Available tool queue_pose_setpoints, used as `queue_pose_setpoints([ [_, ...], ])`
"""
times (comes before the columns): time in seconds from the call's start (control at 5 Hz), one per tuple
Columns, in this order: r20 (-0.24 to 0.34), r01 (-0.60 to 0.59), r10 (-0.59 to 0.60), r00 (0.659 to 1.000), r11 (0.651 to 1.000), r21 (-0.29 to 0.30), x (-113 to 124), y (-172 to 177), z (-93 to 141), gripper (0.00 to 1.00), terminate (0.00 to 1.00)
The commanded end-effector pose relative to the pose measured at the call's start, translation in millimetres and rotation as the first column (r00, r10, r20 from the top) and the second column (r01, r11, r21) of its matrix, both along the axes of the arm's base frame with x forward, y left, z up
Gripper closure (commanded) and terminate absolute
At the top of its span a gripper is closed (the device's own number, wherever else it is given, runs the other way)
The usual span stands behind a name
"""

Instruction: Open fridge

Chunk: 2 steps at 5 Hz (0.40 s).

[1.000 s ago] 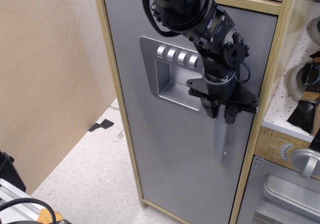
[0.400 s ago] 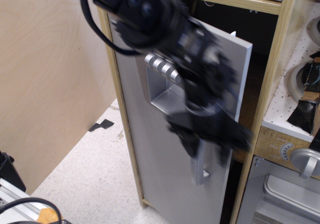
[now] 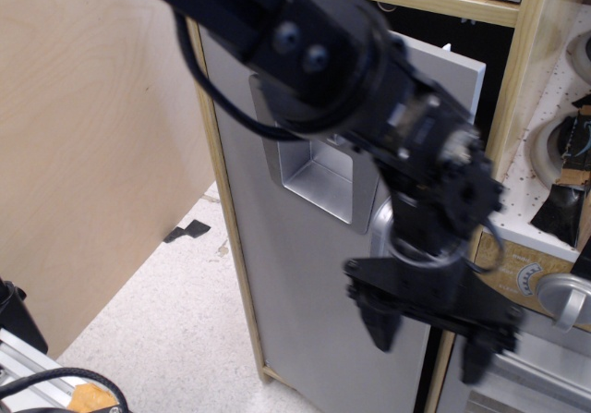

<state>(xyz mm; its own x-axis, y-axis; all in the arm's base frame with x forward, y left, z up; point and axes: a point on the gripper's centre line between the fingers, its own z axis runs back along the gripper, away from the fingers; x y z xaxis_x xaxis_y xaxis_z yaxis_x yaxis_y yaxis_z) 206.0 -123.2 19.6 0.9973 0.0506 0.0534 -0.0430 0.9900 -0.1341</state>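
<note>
The fridge door (image 3: 277, 274) is flat grey with a recessed silver dispenser panel (image 3: 319, 177), set in a light wood frame (image 3: 217, 200). It stands partly swung out, with its free edge (image 3: 462, 71) away from the frame and the dark inside (image 3: 434, 30) showing behind it. The buttons are hidden by my arm. A piece of the silver loop handle (image 3: 380, 233) shows by the wrist. My gripper (image 3: 427, 339) hangs in front of the door's lower right, below that piece. Its two black fingers (image 3: 379, 328) are spread wide, with nothing between them.
A plywood wall (image 3: 83, 154) stands to the left, above a speckled white floor (image 3: 157, 311). To the right are the smaller grey oven door with its round knob (image 3: 565, 297), a dial (image 3: 526, 279), and a white speckled stovetop with round burners.
The fridge door went from shut to partly swung out. My gripper moved down and outward from the handle, and its fingers now stand spread apart.
</note>
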Motion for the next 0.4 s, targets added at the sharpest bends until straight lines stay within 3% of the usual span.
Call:
queue_pose_setpoints([
  [0.0,0.039,0.347,-0.346,0.938,0.938,-0.025,46,-31,21,0.0,0.0],
  [0.2,0.052,0.48,-0.48,0.876,0.877,-0.005,80,-32,32,0.0,0.0],
])
